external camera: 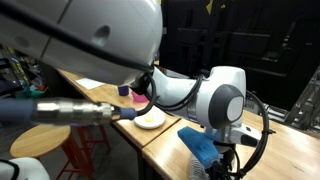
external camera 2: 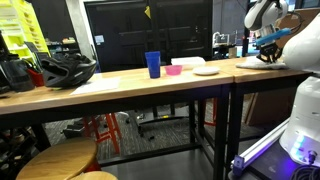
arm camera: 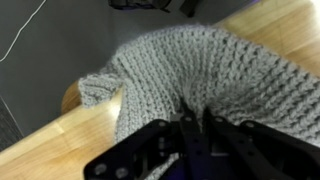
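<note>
A grey knitted cloth (arm camera: 190, 65) fills most of the wrist view and lies on a light wooden table (arm camera: 55, 135). My gripper (arm camera: 193, 115) comes in from the bottom with its dark fingers shut, pinching a fold of the cloth between them. In an exterior view the gripper (external camera 2: 268, 48) hangs over the far right end of the table, with the cloth (external camera 2: 271, 58) bunched under it. The cloth is not yet lifted off the wood.
A blue cup (external camera 2: 153, 64), a pink bowl (external camera 2: 175, 70) and a white plate (external camera 2: 207, 70) stand along the tabletop (external camera 2: 120, 85). A black helmet (external camera 2: 65, 68) lies at its other end. Round wooden stools (external camera 2: 55, 160) stand in front. The white plate (external camera: 150, 120) also shows behind the arm.
</note>
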Robot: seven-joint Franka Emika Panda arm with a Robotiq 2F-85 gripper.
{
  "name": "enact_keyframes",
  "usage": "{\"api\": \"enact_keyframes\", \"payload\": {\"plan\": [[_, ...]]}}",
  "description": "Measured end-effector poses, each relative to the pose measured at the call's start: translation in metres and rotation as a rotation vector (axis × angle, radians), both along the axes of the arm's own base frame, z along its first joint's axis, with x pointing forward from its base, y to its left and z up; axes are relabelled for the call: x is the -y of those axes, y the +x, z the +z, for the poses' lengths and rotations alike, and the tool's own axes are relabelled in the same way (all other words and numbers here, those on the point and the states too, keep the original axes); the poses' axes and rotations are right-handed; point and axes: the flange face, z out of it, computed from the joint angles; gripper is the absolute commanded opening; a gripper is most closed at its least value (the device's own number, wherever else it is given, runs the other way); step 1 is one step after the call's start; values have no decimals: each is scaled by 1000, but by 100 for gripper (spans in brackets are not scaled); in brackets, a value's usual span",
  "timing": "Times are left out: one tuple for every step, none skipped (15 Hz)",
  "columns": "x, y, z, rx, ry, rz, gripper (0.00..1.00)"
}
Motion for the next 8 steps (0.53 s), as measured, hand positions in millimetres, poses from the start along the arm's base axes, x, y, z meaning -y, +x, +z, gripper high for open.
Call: {"api": "enact_keyframes", "payload": {"plan": [[-7, 2, 0, 3, 6, 7, 2], [-13, 4, 0, 8, 11, 13, 2], [-20, 6, 1, 14, 16, 18, 2], [-40, 10, 1, 29, 24, 28, 9], [-39, 10, 3, 32, 20, 29, 9], [-38, 11, 3, 32, 20, 29, 9], [-38, 11, 3, 32, 20, 29, 9], [-38, 11, 3, 32, 20, 29, 9]]}}
